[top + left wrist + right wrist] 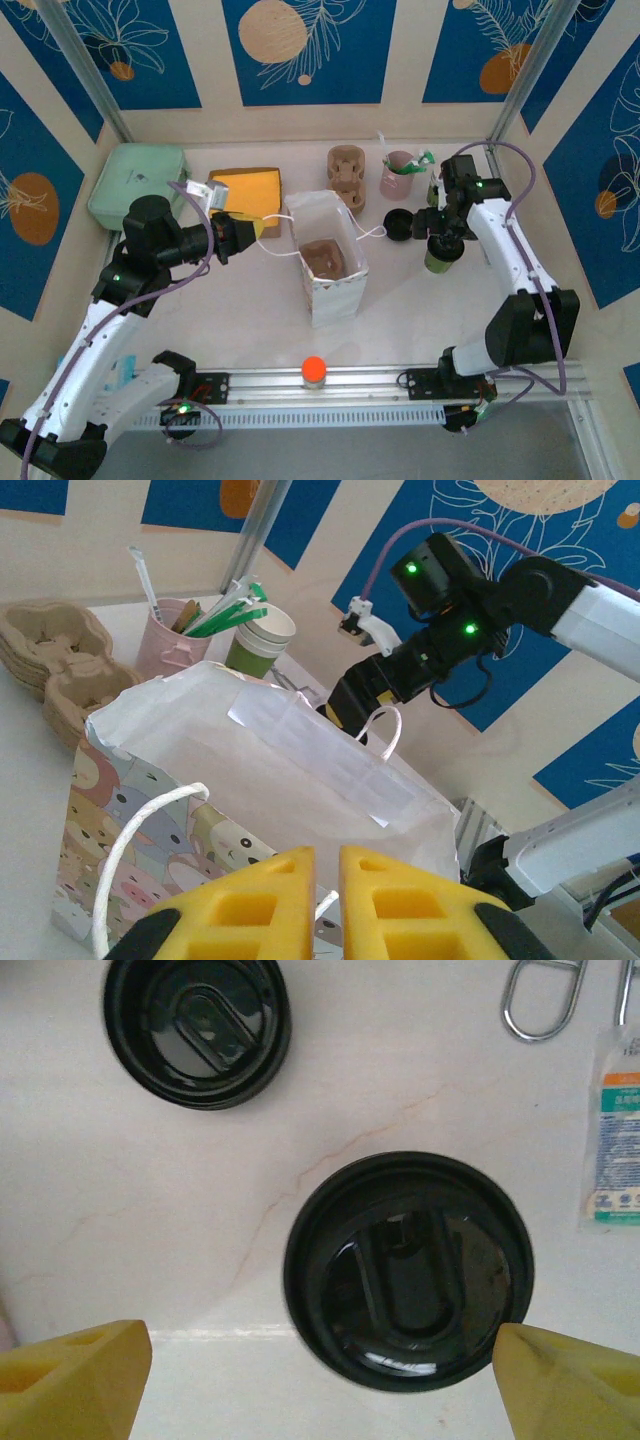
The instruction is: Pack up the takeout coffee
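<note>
One takeout coffee (pixel 441 260) stands on the table (pixel 250 300) at the right-centre of the overhead frame, an olive-green cup under a round black lid. In the right wrist view the lid takes up the lower middle, seen from straight above (pixel 408 1270). The right gripper (pixel 440 238) hangs over it with its jaws spread wide and gripping nothing. Its two yellow fingertips (pixel 75 1375) sit in the lower corners of the wrist frame, one either side of the lid and clear of it.

A second, loose black lid (pixel 397 224) lies just left of the cup, at the upper left of the right wrist frame (pixel 197 1025).

One white paper bag (pixel 330 265) stands open in the middle of the table, with one brown moulded tray (pixel 322 258) inside it. The bag has two white cord handles. The left gripper (pixel 250 233) sits at the bag's left side. Its yellow pads (pixel 270 900) are pinched almost together on the near handle (pixel 150 825).

Along the back of the overhead frame are:
- one mint-green box (pixel 138 185)
- one orange flat pack (pixel 245 190)
- one stack of pulp cup carriers (pixel 347 172)
- one pink cup (pixel 399 175) with straws

One stack of lidless green cups (pixel 262 640) stands just beside the pink cup. One orange knob (pixel 314 368) sits on the front rail. One printed sachet (pixel 615 1130) and one wire loop (pixel 540 1000) lie at the upper right of the right wrist frame.
</note>
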`<state>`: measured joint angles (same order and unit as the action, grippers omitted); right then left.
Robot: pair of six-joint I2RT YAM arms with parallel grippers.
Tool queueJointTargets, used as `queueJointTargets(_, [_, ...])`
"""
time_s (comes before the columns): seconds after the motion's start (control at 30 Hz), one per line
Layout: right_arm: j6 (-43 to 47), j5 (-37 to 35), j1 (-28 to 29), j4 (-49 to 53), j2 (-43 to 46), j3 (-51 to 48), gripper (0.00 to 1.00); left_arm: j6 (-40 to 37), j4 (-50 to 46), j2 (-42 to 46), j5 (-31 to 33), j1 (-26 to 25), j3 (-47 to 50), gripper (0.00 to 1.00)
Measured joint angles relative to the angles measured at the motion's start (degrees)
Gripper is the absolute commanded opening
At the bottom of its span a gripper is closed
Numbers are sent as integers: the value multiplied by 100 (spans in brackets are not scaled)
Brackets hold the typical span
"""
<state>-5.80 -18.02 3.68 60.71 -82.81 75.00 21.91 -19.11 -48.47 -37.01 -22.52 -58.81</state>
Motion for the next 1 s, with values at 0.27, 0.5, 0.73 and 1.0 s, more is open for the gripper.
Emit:
queueJointTargets(0.27, [352,-221,-83,35,-251,28,89,0,-4,-2,0,0,0,15])
queueJointTargets(0.5, [393,-299,-190,13,-251,31,89,2,-4,-2,0,0,0,15])
queueJointTargets(0.73, [389,-295,-190,13,-339,31,88,2,-17,-2,0,0,0,15])
queueJointTargets(1.0, [387,-293,-271,-33,-369,-46,87,0,-22,-2,-2,0,0,14])
